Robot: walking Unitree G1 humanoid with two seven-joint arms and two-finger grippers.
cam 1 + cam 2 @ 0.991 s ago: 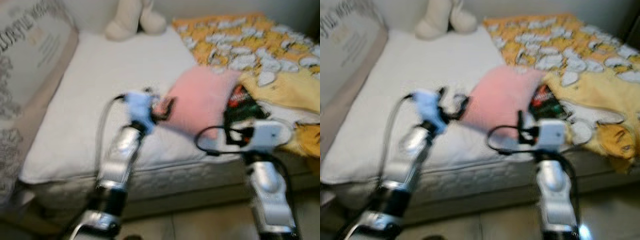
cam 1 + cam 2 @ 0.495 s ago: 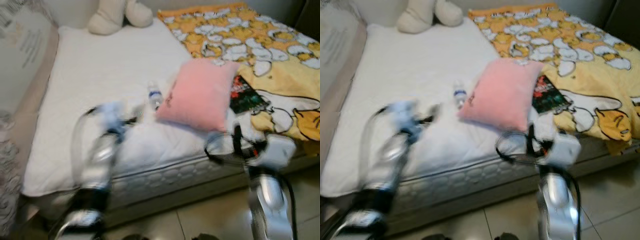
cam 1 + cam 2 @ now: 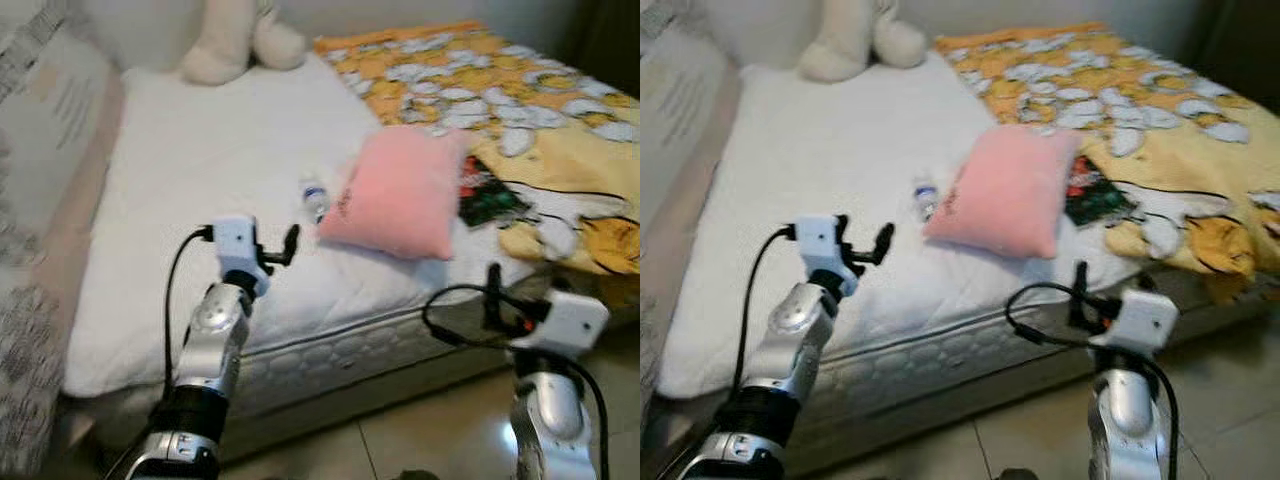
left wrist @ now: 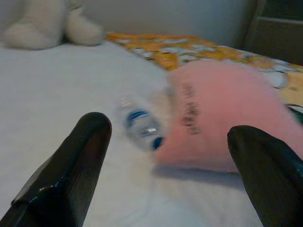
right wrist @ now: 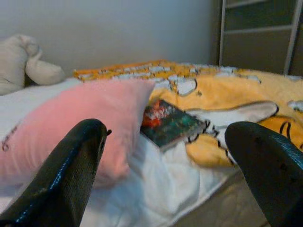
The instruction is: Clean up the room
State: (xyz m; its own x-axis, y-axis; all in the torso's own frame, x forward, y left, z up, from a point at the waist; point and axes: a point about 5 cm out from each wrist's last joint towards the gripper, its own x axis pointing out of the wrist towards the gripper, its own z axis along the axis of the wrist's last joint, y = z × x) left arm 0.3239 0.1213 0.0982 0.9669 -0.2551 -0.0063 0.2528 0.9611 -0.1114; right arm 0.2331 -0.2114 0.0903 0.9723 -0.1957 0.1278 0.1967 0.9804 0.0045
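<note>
Crinkled clear plastic bottle (image 3: 314, 197) touches soft square pink pillow (image 3: 397, 192) on bed (image 3: 180, 170).

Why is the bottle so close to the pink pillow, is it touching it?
Cannot tell. In the left wrist view the bottle lies right at the pillow edge, but blur hides any gap. The left eye view shows them just as close.

Bedroom in a home. Bed (image 3: 200, 200) w/ white sheet, pink pillow (image 3: 395, 195), yellow blanket (image 3: 520, 110). Plush toy (image 3: 240, 40) by the wall.
</note>
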